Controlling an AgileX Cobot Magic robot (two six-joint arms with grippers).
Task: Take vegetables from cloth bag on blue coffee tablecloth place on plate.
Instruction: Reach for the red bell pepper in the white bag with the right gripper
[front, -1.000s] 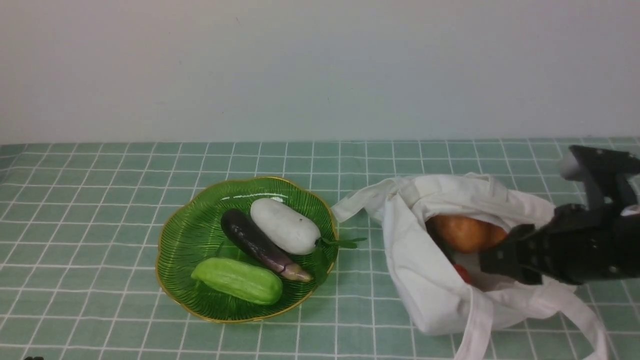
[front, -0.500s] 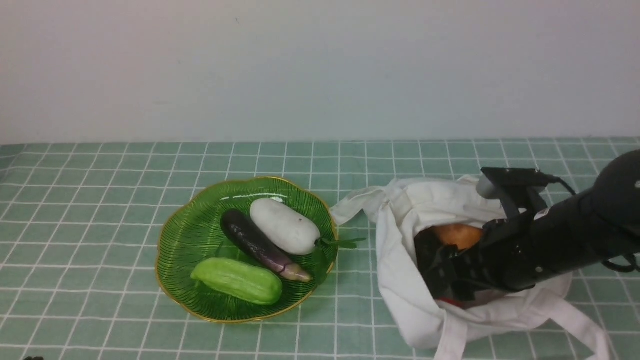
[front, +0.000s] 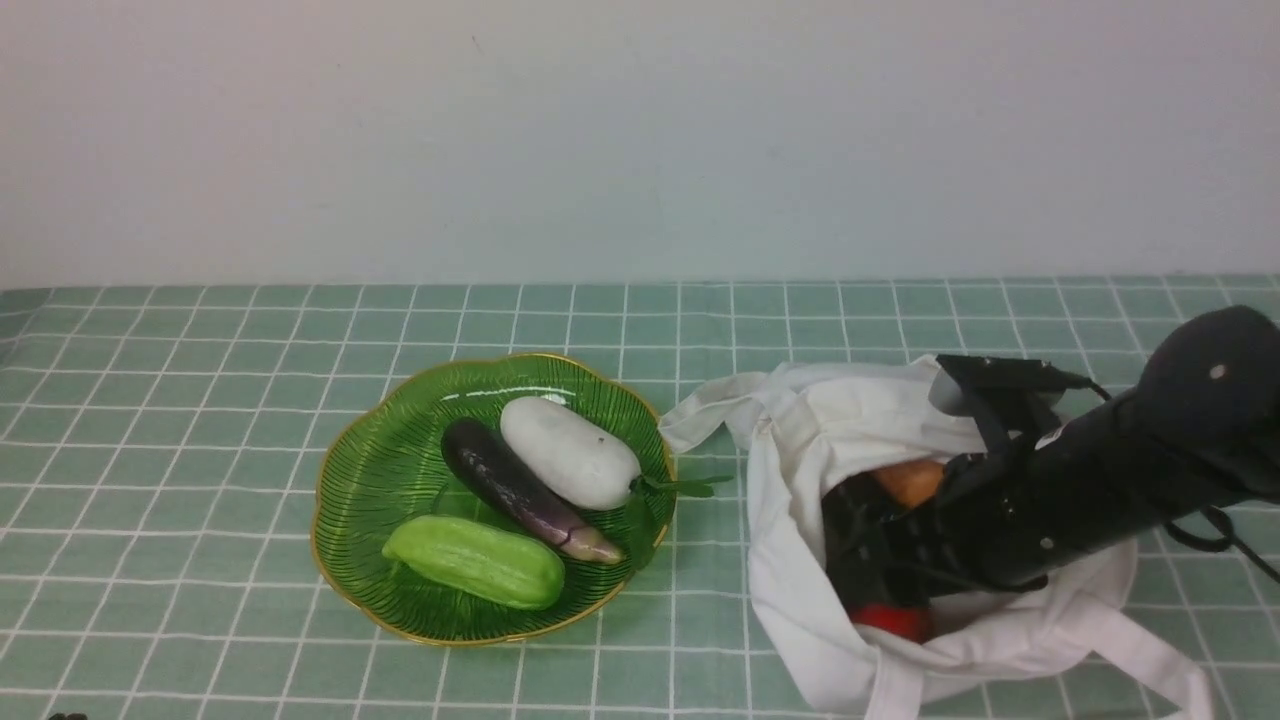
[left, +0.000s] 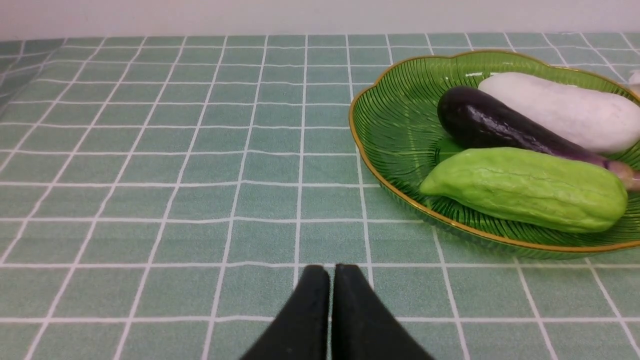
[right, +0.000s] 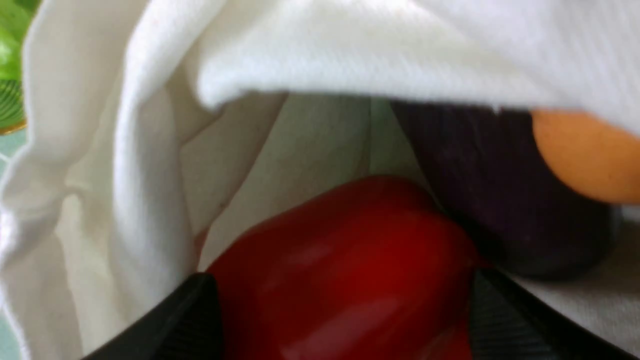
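Observation:
The white cloth bag (front: 800, 440) lies open on the teal checked tablecloth (front: 200, 400), right of the green plate (front: 340, 480). My right gripper (front: 870, 580) is inside the bag's mouth, open, with a finger on each side of the red bell pepper (right: 350, 270), which also shows in the front view (front: 893, 620). An orange tuber (right: 585, 155) and a dark purple eggplant (right: 500, 200) lie beside it in the bag. My left gripper (left: 330, 270) is shut and empty, low over the cloth near the plate (left: 380, 150).
The plate holds a white vegetable (front: 570, 452), a dark eggplant (front: 510, 485) and a light green one (front: 475, 560). The bag's strap (front: 1150, 640) trails toward the front right. A pale wall stands behind the table.
My right arm has pushed leftward and down into the bag, shifting the bag's cloth left. The red pepper now sits between its fingers. The left gripper and the plate have not moved.

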